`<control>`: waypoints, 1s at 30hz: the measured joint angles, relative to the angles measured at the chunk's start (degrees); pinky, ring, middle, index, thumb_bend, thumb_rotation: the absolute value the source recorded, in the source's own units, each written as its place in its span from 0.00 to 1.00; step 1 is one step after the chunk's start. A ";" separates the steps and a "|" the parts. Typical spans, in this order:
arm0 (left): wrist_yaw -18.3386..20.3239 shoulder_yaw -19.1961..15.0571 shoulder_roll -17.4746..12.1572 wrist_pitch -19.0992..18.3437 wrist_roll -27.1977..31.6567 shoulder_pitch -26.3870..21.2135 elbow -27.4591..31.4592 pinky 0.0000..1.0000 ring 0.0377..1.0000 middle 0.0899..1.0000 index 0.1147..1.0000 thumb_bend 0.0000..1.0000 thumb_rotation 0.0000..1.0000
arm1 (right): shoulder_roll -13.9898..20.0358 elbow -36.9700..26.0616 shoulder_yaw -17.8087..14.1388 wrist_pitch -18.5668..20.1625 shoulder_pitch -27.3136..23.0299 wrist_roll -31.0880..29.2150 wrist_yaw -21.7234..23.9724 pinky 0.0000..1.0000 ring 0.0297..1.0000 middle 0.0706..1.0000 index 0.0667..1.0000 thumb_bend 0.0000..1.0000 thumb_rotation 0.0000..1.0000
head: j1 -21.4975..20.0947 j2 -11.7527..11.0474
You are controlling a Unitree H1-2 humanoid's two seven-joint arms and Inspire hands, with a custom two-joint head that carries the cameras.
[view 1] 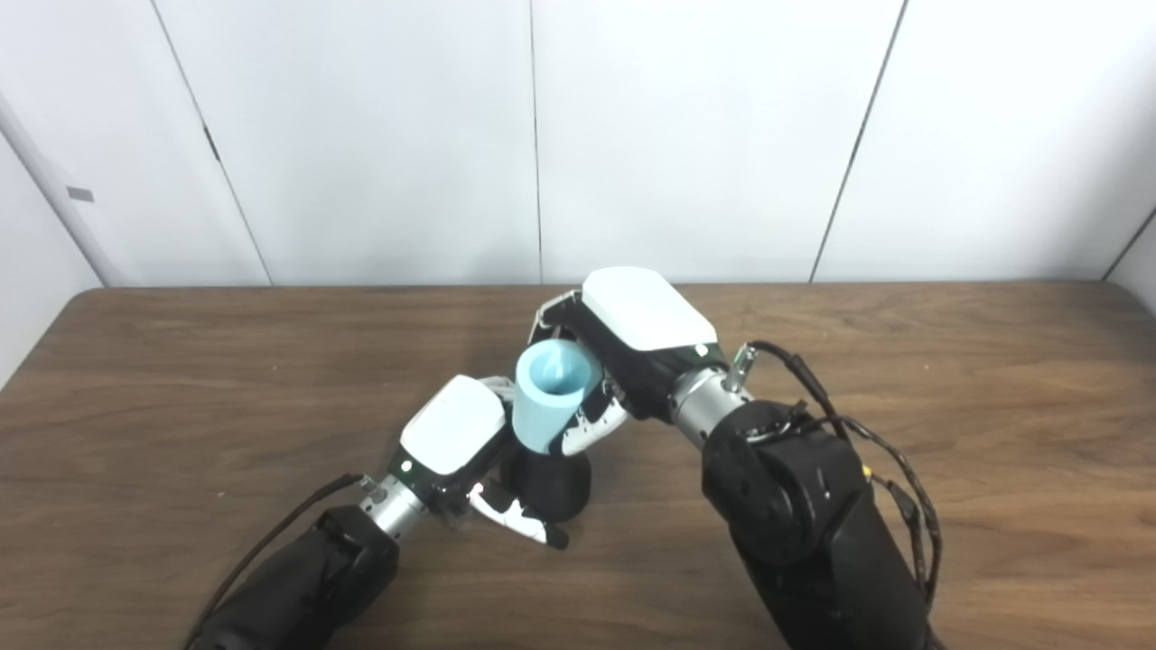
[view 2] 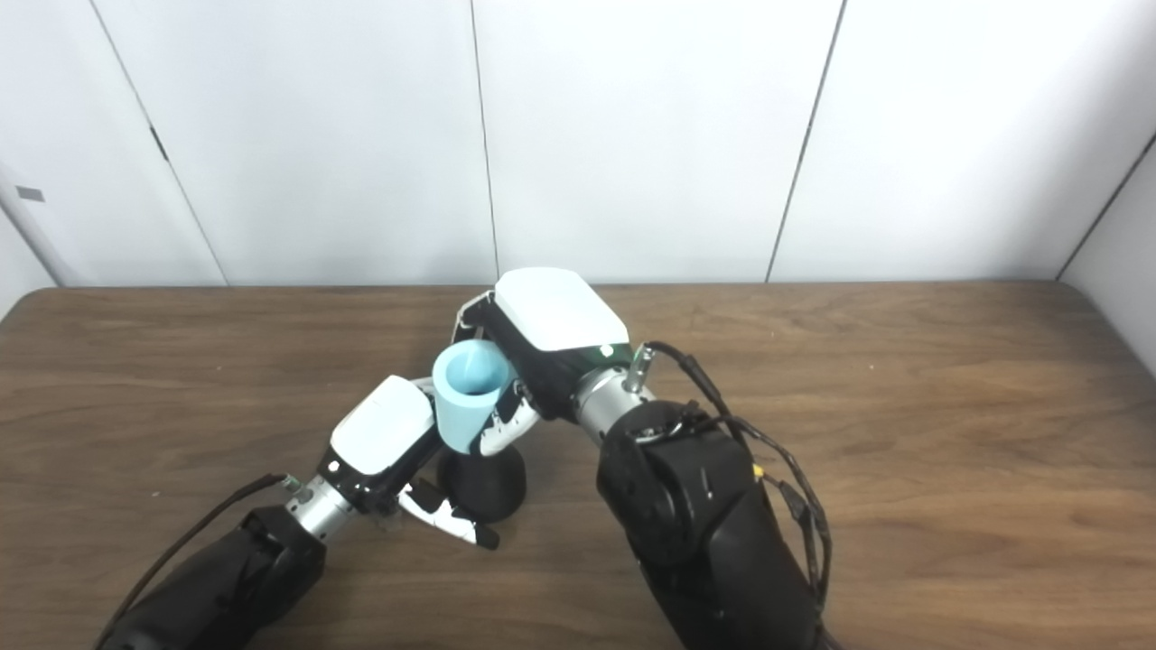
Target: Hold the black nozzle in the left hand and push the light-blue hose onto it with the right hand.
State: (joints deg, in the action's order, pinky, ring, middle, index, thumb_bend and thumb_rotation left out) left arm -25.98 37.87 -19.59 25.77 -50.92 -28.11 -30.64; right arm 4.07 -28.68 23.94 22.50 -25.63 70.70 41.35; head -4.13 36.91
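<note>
The right hand (view 1: 623, 348) is wrapped around the light-blue hose (view 1: 549, 393), its fingers curled round the far side and its thumb pressing the near side, so it grips the tube about midway along its length. The hose stands nearly upright, tilted a little, with its open top end facing the cameras and its lower end sitting on top of the black nozzle (view 1: 547, 483). The nozzle rests on the table (view 1: 181, 388), wide base down, directly below the hose. The left hand (view 1: 456, 447) lies just to the left of the nozzle, fingers closed around its neck and thumb reaching along the front of its base; it appears to hold the nozzle, though the contact on the far side is hidden.

The hose looks light, thick-walled and somewhat yielding, like foam or soft rubber, so a hard squeeze would likely pinch its bore and make the fit tighter. A hold near the lower end, just above the nozzle, should keep it from buckling as it is pushed down. The nozzle looks rigid and smooth, probably plastic, and may slip or tip; the narrower neck above the flared base seems the steadiest place to brace it.
</note>
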 measured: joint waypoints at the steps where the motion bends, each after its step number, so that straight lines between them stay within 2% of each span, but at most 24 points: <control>1: 0.00 -0.01 0.00 0.00 0.00 0.00 0.00 0.62 0.44 0.41 0.45 0.50 0.00 | 0.04 -0.02 0.43 -0.62 0.18 0.69 -0.46 0.12 0.36 0.40 0.47 0.52 0.00 | 0.09 0.00; 4: 0.00 -0.05 0.02 0.00 -0.03 0.00 0.00 0.62 0.44 0.41 0.45 0.50 0.00 | 0.13 -0.03 0.98 -1.93 0.84 2.04 -1.93 0.12 0.35 0.38 0.48 0.51 0.00 | 0.26 0.18; 7: 0.00 -0.05 0.02 0.00 -0.06 0.00 0.00 0.63 0.44 0.41 0.45 0.50 0.00 | 0.14 -0.02 1.04 -3.11 1.18 2.66 -2.63 0.11 0.39 0.45 0.44 0.52 0.00 | 0.44 0.35; 8: 0.00 -0.06 0.03 0.00 -0.07 0.00 0.00 0.63 0.44 0.41 0.45 0.50 0.00 | 0.14 -0.02 1.02 -3.25 1.30 2.73 -2.84 0.11 0.27 0.44 0.44 0.53 0.00 | 0.53 0.35; 9: 0.00 -0.06 0.03 0.00 -0.08 0.00 0.00 0.63 0.44 0.41 0.45 0.50 0.00 | 0.14 -0.02 0.99 -3.32 1.47 2.75 -3.21 0.10 0.20 0.43 0.44 0.53 0.00 | 0.61 0.44; 11: 0.00 -0.07 0.03 0.00 -0.08 0.00 0.00 0.63 0.44 0.41 0.44 0.50 0.00 | 0.09 0.00 0.91 -3.45 1.92 2.79 -3.99 0.10 0.16 0.43 0.44 0.53 0.00 | 0.70 0.35; 12: 0.00 -0.08 0.03 -0.01 -0.08 0.00 0.00 0.63 0.44 0.41 0.45 0.50 0.00 | 0.07 0.01 0.89 -3.54 2.19 2.81 -4.49 0.10 0.15 0.36 0.44 0.52 0.00 | 0.70 0.35; 22: 0.07 -0.14 0.03 0.00 -0.08 0.01 0.04 0.62 0.44 0.40 0.45 0.50 0.00 | 0.06 0.56 0.50 -5.22 2.84 2.83 -6.47 0.10 0.15 0.33 0.45 0.52 0.00 | 1.41 0.70; 30: 1.14 -0.67 0.03 -0.16 -0.11 0.40 0.86 0.62 0.44 0.41 0.45 0.50 0.00 | -0.21 0.88 0.24 -5.31 3.26 2.83 -7.55 0.14 0.19 0.33 0.45 0.52 0.00 | 2.55 1.05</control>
State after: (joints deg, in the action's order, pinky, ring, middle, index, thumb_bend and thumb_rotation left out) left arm -24.84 37.20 -19.56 25.61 -51.04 -27.71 -29.77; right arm 3.86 -27.80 24.18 17.19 -22.38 73.53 33.80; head -1.58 37.97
